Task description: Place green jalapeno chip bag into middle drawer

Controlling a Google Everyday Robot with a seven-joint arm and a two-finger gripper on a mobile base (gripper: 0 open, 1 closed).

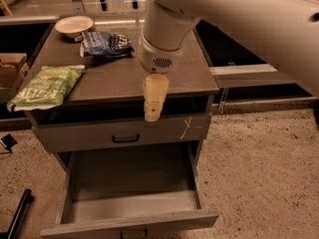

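Observation:
The green jalapeno chip bag (pixel 46 86) lies flat on the left side of the cabinet top, its left end hanging over the edge. The middle drawer (pixel 129 218) stands pulled out and empty below the shallower closed drawer with the black handle (pixel 125 139). My gripper (pixel 152 114) hangs from the white arm over the front edge of the cabinet top, right of the green bag and above the open drawer. It holds nothing.
A dark blue chip bag (pixel 105 44) and a pale bowl (pixel 74 25) sit at the back of the cabinet top (pixel 119 76). A cardboard box (pixel 11 67) stands at the left. A pale scratch (pixel 186 128) marks the upper drawer front. Speckled floor lies to the right.

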